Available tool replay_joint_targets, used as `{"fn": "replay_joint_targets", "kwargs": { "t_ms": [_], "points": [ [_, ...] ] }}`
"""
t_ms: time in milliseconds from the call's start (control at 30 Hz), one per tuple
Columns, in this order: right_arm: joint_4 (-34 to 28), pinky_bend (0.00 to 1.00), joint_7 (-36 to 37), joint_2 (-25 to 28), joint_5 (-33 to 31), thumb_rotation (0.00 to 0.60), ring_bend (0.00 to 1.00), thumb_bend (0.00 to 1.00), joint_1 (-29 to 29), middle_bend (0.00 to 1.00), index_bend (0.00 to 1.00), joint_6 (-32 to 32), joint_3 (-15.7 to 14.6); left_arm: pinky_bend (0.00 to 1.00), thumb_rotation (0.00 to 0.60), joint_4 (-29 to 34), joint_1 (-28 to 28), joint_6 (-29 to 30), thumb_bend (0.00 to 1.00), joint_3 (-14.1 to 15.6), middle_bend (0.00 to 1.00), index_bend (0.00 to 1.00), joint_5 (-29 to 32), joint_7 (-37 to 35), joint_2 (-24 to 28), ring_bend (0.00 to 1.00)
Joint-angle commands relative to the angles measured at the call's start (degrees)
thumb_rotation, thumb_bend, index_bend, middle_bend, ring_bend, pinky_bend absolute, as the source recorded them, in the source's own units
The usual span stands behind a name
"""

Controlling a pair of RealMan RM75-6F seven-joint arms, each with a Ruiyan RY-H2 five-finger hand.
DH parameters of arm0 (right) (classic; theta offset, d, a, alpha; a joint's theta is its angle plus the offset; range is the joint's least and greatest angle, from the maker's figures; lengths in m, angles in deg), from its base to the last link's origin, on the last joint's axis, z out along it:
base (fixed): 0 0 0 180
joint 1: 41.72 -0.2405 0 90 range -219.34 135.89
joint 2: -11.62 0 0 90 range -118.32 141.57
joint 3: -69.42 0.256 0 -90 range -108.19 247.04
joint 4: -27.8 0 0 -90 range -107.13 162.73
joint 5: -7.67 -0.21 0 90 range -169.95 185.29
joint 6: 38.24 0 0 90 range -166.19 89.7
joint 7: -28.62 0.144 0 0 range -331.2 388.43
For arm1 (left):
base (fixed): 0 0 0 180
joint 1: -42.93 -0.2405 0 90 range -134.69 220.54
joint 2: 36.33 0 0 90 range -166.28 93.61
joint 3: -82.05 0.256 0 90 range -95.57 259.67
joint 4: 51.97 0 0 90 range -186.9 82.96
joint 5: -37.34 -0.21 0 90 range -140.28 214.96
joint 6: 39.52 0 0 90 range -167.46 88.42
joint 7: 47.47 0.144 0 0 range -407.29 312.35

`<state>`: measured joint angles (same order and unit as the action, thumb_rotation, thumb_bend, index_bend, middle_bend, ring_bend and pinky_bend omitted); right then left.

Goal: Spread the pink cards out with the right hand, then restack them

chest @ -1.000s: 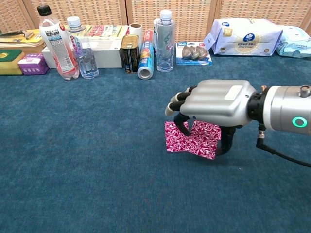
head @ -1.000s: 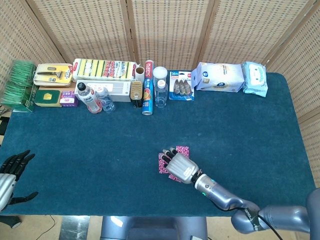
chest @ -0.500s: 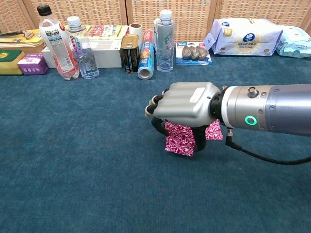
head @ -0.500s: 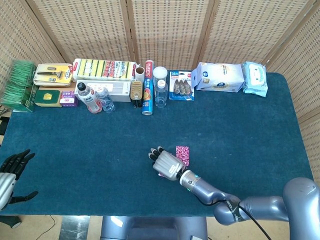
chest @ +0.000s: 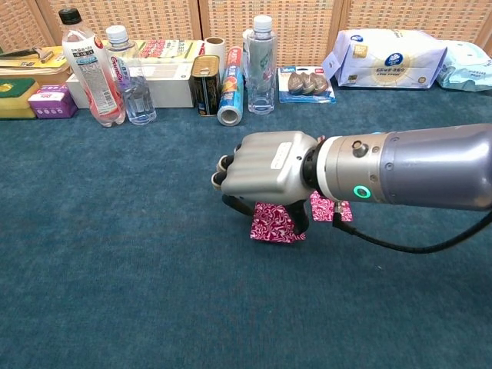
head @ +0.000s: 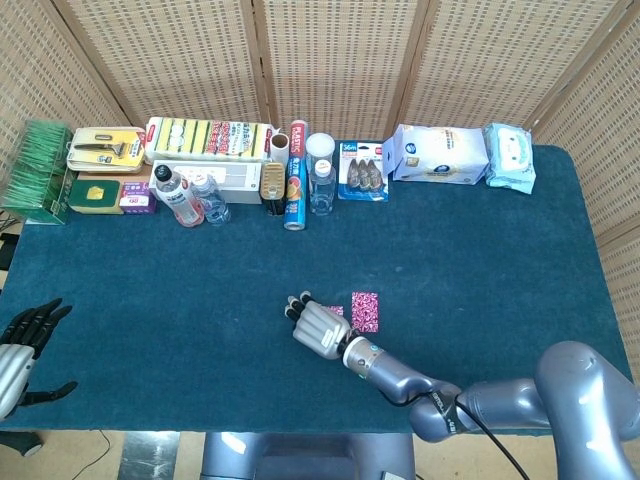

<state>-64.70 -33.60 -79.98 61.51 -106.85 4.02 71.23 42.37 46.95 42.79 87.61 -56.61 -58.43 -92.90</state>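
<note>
Right hand fingers curled down, pressing on pink cards, no clear grip | one card lies apart to its right on blue worktop | cards thin, light, slippery: slide flat, gather by edges | left hand idle, holding nothing, fingers apart

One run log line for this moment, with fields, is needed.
phase: spreading | right hand: over pink cards | one card apart | left hand: idle

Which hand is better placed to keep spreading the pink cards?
Right. The right hand already sits over the pink cards mid-table; the left hand hangs at the table's near-left edge, far from them.
</note>
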Motion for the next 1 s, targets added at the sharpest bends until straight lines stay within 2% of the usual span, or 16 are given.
{"fn": "replay_joint_targets", "kwargs": {
  "t_ms": [33, 267, 1000],
  "points": [
    [1.09, 0.2, -0.16, -0.95, -0.76, 0.6, 0.12, 0.16, -0.94, 0.15, 0.42, -0.06, -0.48, 0.0, 0.6, 0.02, -0.02, -0.01, 0.05, 0.07, 0.0, 0.0, -0.07, 0.15, -0.04, 0.0],
    [3.1, 0.2, 0.81, -1.14, -1.7, 0.6, 0.12, 0.16, -2.94, 0.15, 0.42, -0.49, -1.66, 0.0, 0.6, -0.02, 0.0, -0.06, 0.05, -0.04, 0.0, 0.0, 0.22, 0.06, -0.05, 0.0],
    [0.7, 0.22, 2.42, 1.1, -2.76, 0.6, 0.12, 0.18, -5.36, 0.15, 0.38, 1.8, -5.16, 0.0, 0.6, 0.22, 0.12, -0.15, 0.05, 0.03, 0.0, 0.0, 0.09, 0.16, 0.05, 0.0]
  ]
}}
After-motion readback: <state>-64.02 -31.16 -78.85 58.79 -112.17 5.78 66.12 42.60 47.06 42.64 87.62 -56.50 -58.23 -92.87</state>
